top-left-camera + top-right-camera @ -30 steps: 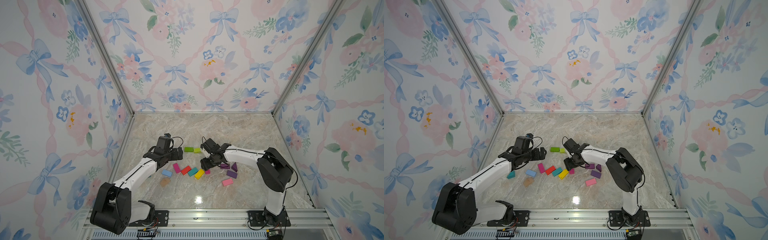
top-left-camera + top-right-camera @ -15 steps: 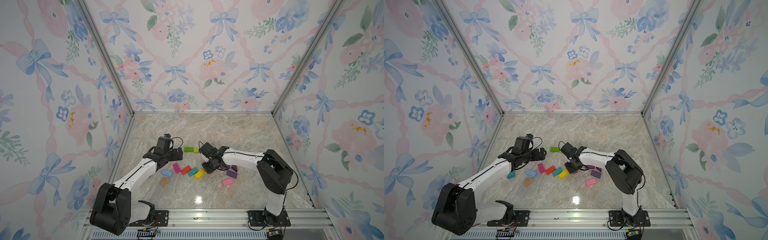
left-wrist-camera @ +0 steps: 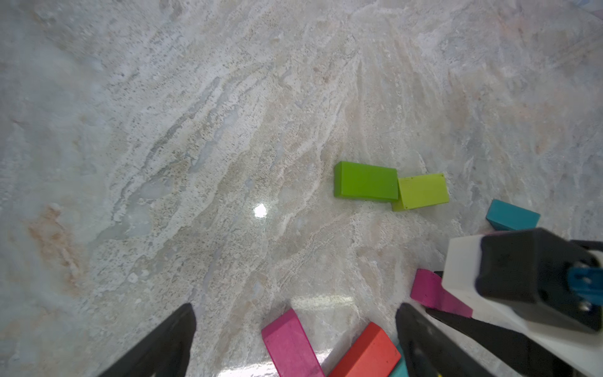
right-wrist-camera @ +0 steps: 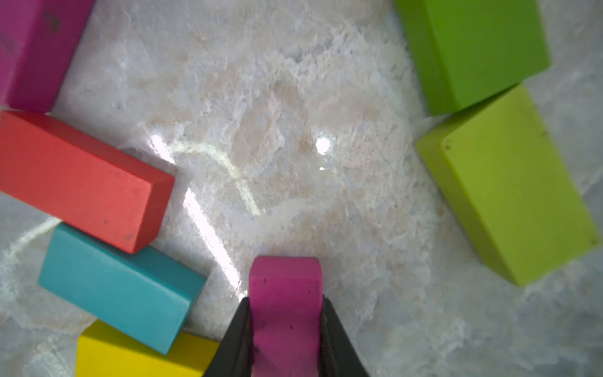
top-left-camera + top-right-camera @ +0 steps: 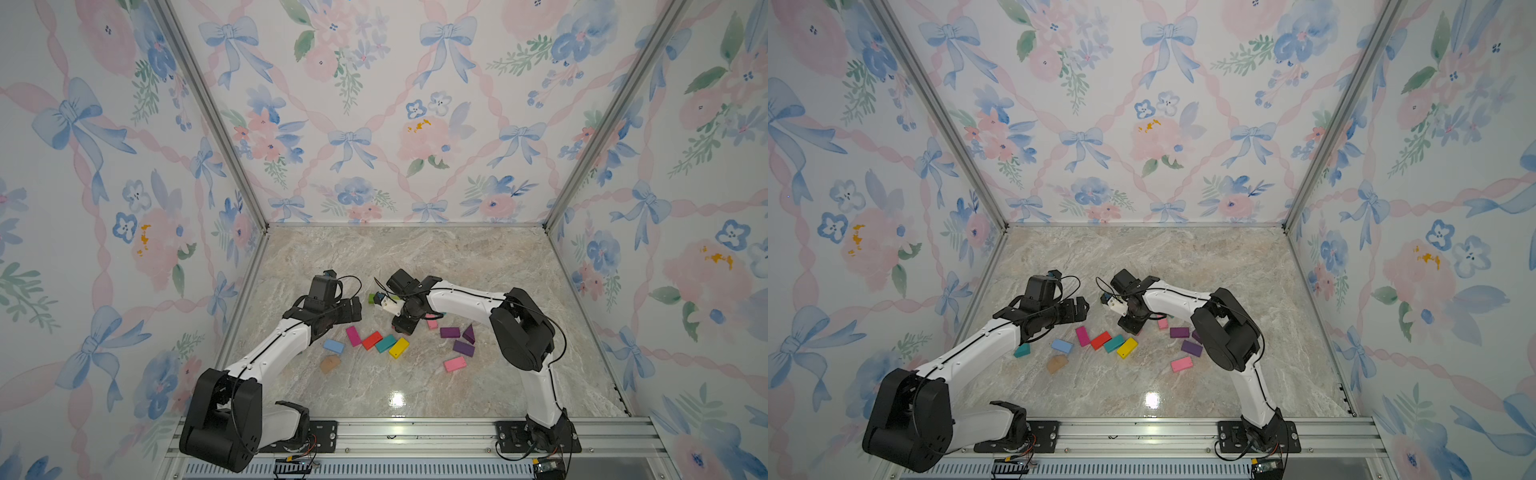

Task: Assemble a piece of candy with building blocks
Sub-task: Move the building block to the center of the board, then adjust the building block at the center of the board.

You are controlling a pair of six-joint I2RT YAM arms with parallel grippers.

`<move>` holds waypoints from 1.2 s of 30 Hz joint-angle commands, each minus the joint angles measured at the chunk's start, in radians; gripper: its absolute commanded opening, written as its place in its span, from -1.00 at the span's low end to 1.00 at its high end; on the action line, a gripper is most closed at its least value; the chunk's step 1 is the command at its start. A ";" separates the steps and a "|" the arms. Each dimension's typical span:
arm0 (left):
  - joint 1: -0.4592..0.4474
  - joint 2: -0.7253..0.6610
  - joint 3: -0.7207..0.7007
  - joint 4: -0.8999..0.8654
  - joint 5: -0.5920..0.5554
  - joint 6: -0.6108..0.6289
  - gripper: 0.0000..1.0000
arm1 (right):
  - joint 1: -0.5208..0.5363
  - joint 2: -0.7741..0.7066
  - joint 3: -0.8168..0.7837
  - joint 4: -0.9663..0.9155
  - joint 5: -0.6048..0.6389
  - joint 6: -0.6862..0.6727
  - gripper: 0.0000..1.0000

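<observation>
Arm links: your left arm (image 5: 270, 351) and right arm (image 5: 461, 297) wear white shells.
Joints: black housings.
Cables (image 5: 351, 277): thin black loops at your wrists.
Left gripper (image 3: 295, 308): black tapered fingers (image 3: 163, 342).

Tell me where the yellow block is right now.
In both top views the yellow block lies mid-table, right of the teal block it adjoins, just base-side of the right gripper.

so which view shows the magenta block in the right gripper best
The right wrist view: the magenta block sits close and sharp, pinched by the right gripper. The left wrist view shows only part of the block beside the gripper. In both top views the arm hides it.
</observation>
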 commanded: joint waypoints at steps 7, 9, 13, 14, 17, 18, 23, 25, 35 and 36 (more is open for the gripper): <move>0.015 0.007 0.016 0.003 0.032 -0.029 0.96 | -0.039 0.121 0.083 -0.038 -0.020 -0.213 -0.68; 0.018 0.006 0.018 0.003 0.035 -0.030 0.96 | -0.042 0.138 0.112 -0.053 -0.018 -0.239 -0.68; 0.024 0.000 0.020 0.003 0.042 -0.032 0.96 | -0.058 0.174 0.179 -0.094 -0.013 -0.276 -0.66; 0.024 0.000 0.020 0.003 0.044 -0.032 0.96 | -0.060 0.178 0.186 -0.096 -0.012 -0.286 -0.64; 0.026 0.000 0.019 0.003 0.047 -0.032 0.96 | -0.063 0.180 0.197 -0.098 -0.010 -0.312 -0.54; 0.026 0.000 0.020 0.003 0.048 -0.032 0.96 | -0.065 0.180 0.200 -0.099 -0.010 -0.316 -0.51; 0.028 -0.006 0.021 0.001 0.058 -0.025 0.96 | -0.065 0.128 0.177 -0.080 -0.020 -0.302 -0.14; 0.032 -0.015 0.020 0.002 0.059 -0.017 0.96 | -0.064 0.089 0.151 -0.057 -0.033 -0.286 0.00; 0.057 -0.035 0.006 -0.029 0.086 -0.003 0.96 | -0.063 -0.293 -0.163 0.133 -0.104 0.010 0.25; 0.057 -0.032 -0.001 -0.032 0.087 -0.008 0.94 | -0.063 -0.341 -0.211 0.165 -0.108 0.066 0.29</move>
